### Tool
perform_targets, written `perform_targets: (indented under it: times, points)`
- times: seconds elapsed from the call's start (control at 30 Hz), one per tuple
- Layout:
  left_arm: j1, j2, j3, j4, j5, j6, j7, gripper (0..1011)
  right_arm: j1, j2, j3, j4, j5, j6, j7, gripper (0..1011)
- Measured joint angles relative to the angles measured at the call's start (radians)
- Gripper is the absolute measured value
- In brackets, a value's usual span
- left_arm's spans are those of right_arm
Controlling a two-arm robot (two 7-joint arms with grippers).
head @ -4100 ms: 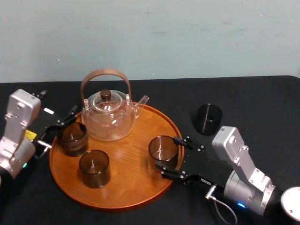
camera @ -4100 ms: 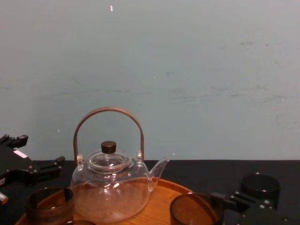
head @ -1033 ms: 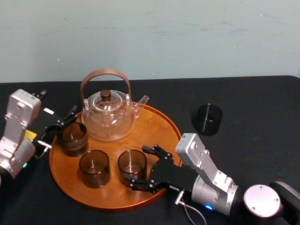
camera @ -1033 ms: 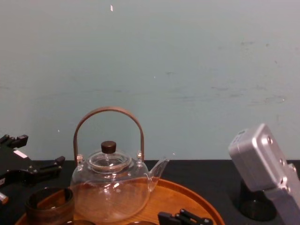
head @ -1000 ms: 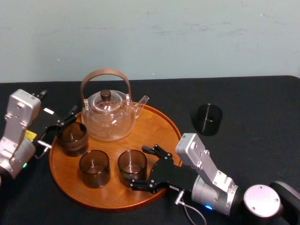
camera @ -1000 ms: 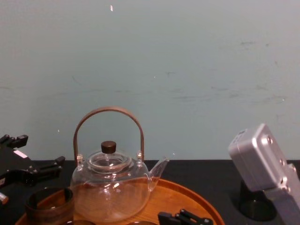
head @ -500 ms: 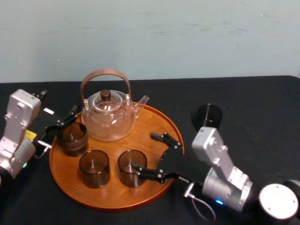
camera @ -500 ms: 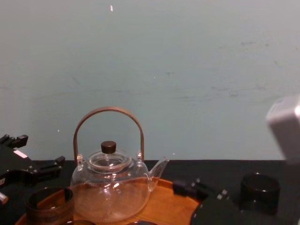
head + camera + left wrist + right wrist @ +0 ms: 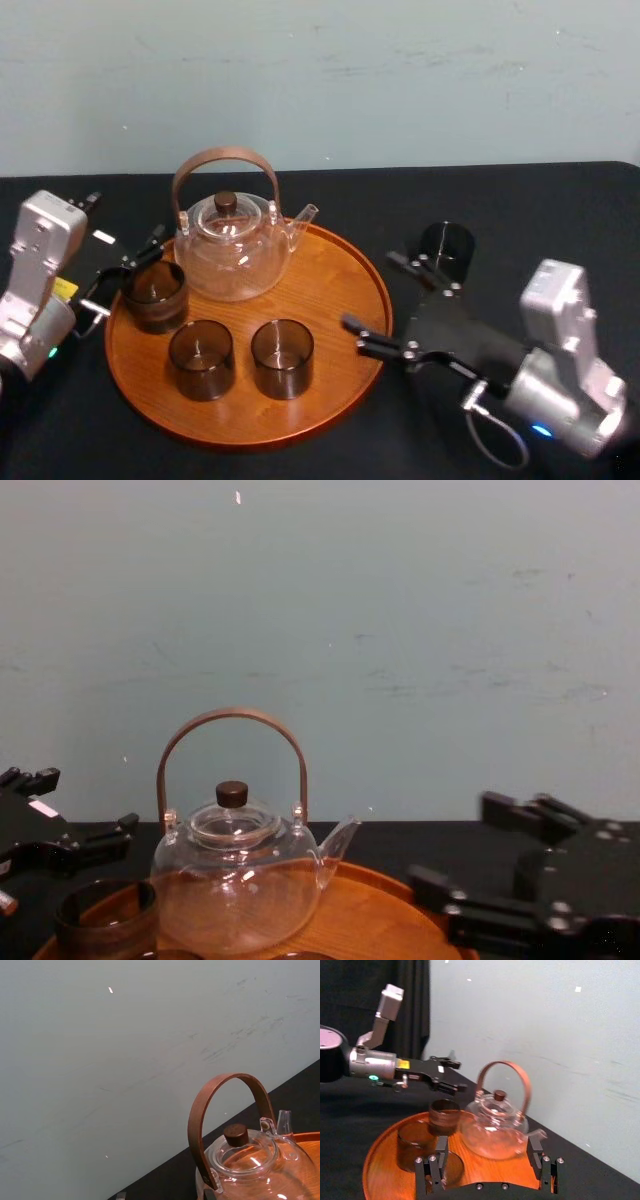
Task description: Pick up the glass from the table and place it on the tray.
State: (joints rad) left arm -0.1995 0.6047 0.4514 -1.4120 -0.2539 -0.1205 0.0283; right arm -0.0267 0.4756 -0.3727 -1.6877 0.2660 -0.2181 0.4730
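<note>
Smoky brown glass [image 9: 282, 357] upright on round wooden tray [image 9: 330, 270], black-clothed table [image 9: 560, 210] beneath

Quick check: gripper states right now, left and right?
Left gripper: open, empty.
Right gripper: open, empty, beside the round orange-brown wooden tray.

R gripper [image 9: 369, 290] fingers spread wide, nothing held, tips pointing left, high over table [image 9: 560, 210] right of centre. R arm [image 9: 560, 370] trails back twd front-right corner. L gripper [image 9: 125, 275] fingers also spread, near left edge, aimed right. L arm [image 9: 40, 270] bent, at front-left.
</note>
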Motion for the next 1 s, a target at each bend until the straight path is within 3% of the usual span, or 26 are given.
perform_targets:
  times: [0.23,0.4,0.6,0.83,1.0]
  points:
    - [0.000,0.000,0.000,0.000,0.000,0.000,0.000,1002,-0.089,0.042,0.088,-0.029,0.029,-0.016,-0.029,1002]
    - [0.000,0.000,0.000,0.000,0.000,0.000,0.000,1002,-0.136,0.052,0.146,-0.030,0.033,-0.013,-0.064,1002]
    - [0.000,0.000,0.000,0.000,0.000,0.000,0.000,1001,-0.177,0.041,0.223,-0.017,0.030,0.002,-0.118,1002]
    - [0.000,0.000,0.000,0.000,0.000,0.000,0.000,1001,-0.187,0.021,0.273,-0.004,0.013,0.030,-0.166,1002]
    - [0.000,0.000,0.000,0.000,0.000,0.000,0.000,1001,-0.160,-0.003,0.284,0.031,-0.004,0.071,-0.185,1002]
